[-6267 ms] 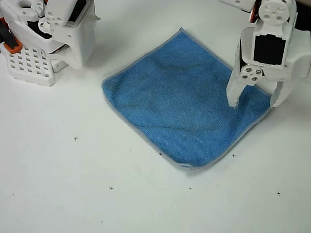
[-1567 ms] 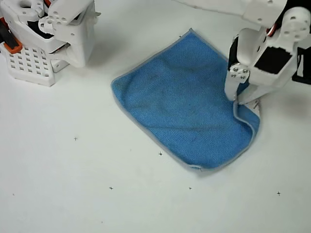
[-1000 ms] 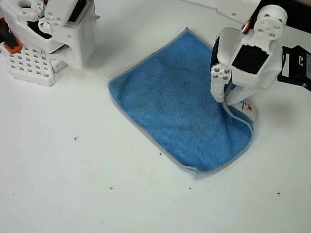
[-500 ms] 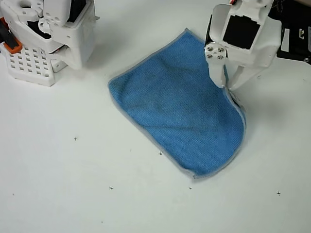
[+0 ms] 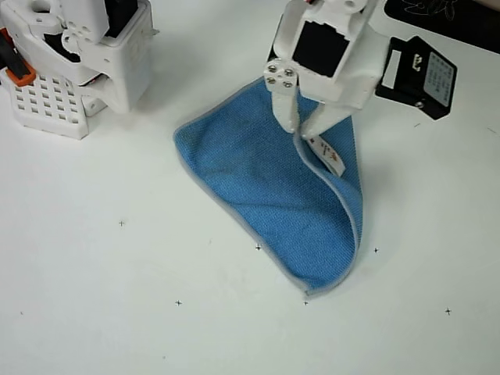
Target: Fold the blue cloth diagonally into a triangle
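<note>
One blue cloth lay on the white table in the overhead view, and one gripper had it: the two white fingers stood closed together on the cloth's corner, the one bearing the small white tag with red print, which hung just below the fingertips. From that pinch the lifted edge ran down and away to a rounded fold at the near corner, while the rest of the cloth spread flat to the left of the fingers. It looked light and limp, a soft thing that would sag and drape rather than hold a crease, and likely to drag on the table. A corner by the stitched grey edging seemed the sensible place to grip. One white slotted block stood well off to the fingers' left.
</note>
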Robot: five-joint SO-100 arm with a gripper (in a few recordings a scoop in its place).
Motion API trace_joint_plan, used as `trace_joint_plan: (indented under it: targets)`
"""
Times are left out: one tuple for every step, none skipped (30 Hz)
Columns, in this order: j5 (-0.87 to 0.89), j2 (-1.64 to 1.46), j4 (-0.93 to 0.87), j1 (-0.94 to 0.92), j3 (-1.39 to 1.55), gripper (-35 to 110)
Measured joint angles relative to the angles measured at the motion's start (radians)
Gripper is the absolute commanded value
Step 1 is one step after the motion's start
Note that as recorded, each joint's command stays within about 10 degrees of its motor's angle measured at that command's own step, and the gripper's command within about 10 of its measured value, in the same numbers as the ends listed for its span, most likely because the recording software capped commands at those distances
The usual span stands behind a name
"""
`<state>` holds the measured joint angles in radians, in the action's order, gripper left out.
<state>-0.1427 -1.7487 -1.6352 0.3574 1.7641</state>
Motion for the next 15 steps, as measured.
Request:
trace_joint_plan:
  targets:
    - [0.003, -0.021, 0.0, -0.003, 0.02, 0]
    - [0.009, -0.043, 0.0, -0.006, 0.037, 0]
    - [0.014, -0.066, 0.0, -0.009, 0.055, 0]
    - [0.012, -0.097, -0.002, -0.014, 0.086, 0]
    - [0.018, -0.115, 0.0, -0.02, 0.109, 0]
    - [0.02, -0.137, 0.0, -0.026, 0.133, 0]
    - [0.02, -0.158, -0.003, -0.032, 0.153, 0]
    - [0.02, -0.178, -0.009, -0.037, 0.164, 0]
    - [0.02, -0.206, -0.011, -0.04, 0.178, 0]
    - [0.02, -0.232, -0.012, -0.041, 0.193, 0]
    - [0.025, -0.258, -0.014, -0.041, 0.21, 0]
    - [0.029, -0.282, -0.014, -0.041, 0.23, 0]
    - [0.032, -0.307, -0.014, -0.041, 0.253, 0]
    - [0.035, -0.334, -0.014, -0.041, 0.276, 0]
    - [0.04, -0.36, -0.014, -0.041, 0.296, 0]
